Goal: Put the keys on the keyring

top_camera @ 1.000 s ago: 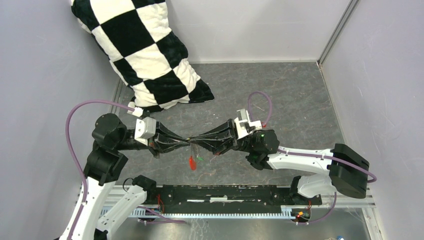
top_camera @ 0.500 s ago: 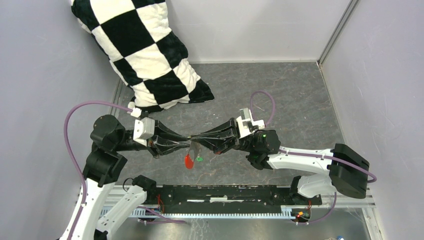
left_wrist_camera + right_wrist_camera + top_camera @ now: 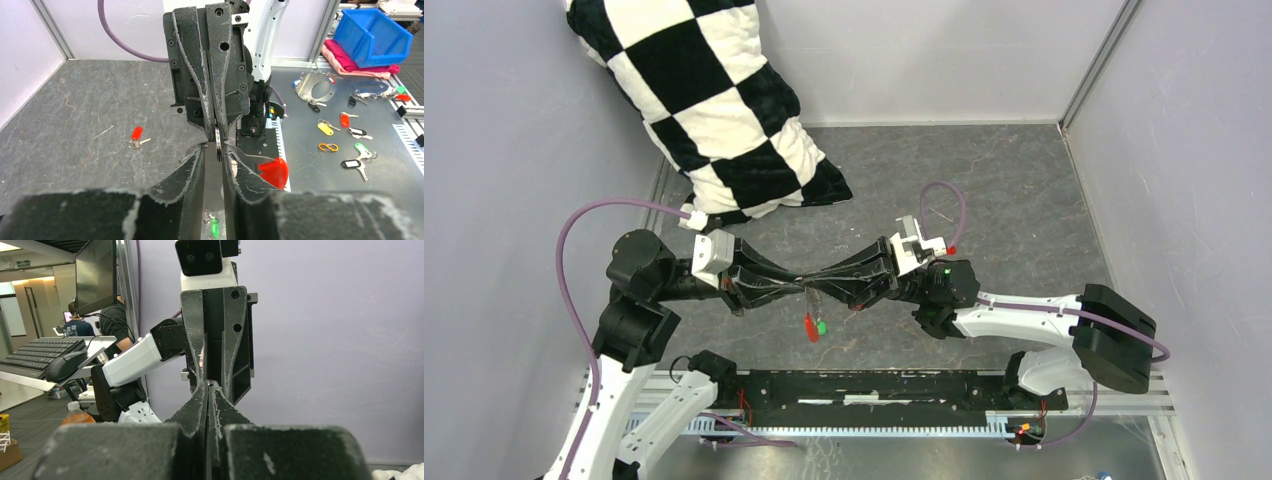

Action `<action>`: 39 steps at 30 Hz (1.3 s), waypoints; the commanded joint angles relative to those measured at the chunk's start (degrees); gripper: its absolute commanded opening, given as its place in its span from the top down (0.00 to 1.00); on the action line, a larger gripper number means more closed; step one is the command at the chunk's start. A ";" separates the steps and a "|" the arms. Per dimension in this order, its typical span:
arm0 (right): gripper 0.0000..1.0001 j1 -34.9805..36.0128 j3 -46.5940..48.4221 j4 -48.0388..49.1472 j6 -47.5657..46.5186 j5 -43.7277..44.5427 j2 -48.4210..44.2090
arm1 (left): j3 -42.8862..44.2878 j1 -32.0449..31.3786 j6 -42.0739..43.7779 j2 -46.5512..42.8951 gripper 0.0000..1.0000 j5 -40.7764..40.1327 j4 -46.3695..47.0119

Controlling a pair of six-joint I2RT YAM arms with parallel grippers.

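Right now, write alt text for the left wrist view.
The right gripper, shut, pinches the keyring between the slightly parted fingers of the left gripper. A red tag and a green tag hang below; a small red-headed key lies on the grey table to the left.

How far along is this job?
Done: tagged keys hang on the keyring. In hand: the right gripper pinches it, jaws shut; the left gripper has jaws slightly apart around it. Remaining: the red-headed key lies on the table; silver key unseen.
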 commanded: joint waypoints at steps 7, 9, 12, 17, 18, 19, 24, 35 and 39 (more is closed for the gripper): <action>0.99 0.08 2.26 5.72 1.54 0.36 -0.03 | -0.40 -0.27 -0.11 -0.27 0.85 2.22 -0.22; 0.99 0.07 2.36 6.01 1.75 0.50 -0.14 | -0.55 -0.28 -0.08 -0.58 0.81 2.78 -0.50; 0.99 0.09 2.34 7.15 2.67 0.60 0.11 | -0.45 -0.28 -0.08 -0.74 0.79 2.73 -0.53; 0.99 0.07 2.46 8.30 3.94 0.44 0.78 | -0.27 -0.22 -0.08 -0.81 0.78 2.64 -0.16; 0.99 0.07 2.47 8.30 4.07 0.42 0.95 | -0.23 -0.28 -0.08 -0.77 0.78 2.40 0.01; 0.99 0.13 2.56 8.38 4.12 0.29 0.99 | -0.15 -0.28 -0.08 -0.74 0.78 2.09 0.20; 0.99 0.06 2.48 8.30 4.29 0.26 1.32 | -0.14 -0.24 -0.87 -0.96 0.78 1.40 1.15; 0.99 0.21 2.65 8.02 4.22 0.17 1.36 | -0.29 -0.26 -0.78 -1.28 0.86 1.56 1.21; 0.99 0.16 2.74 8.30 4.55 0.06 1.59 | -0.40 -0.21 -1.01 -1.17 0.91 1.70 1.50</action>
